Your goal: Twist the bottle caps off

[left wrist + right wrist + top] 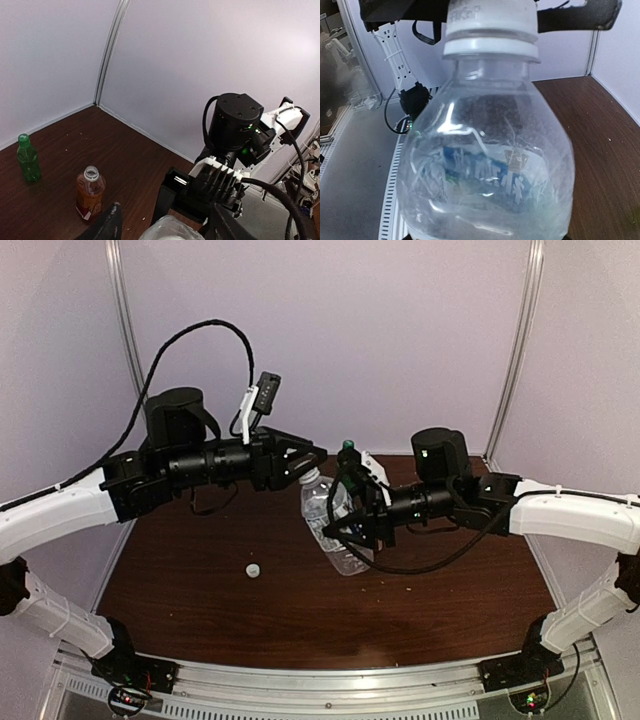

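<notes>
Evidently the right jaws clamp the water bottle (322, 505) mid-body, holding it tilted over the worktop (200, 620) with its neck tipped toward eleven o'clock, which offers its white cap (490, 20) to the left jaws. Those stand parted either side of that cap, seemingly not pinching it. A loose cap (253, 570) lies at eight o'clock from the bottle.

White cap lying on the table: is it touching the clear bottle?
Apart. The top view shows bare brown table between the white cap and the clear bottle.
</notes>
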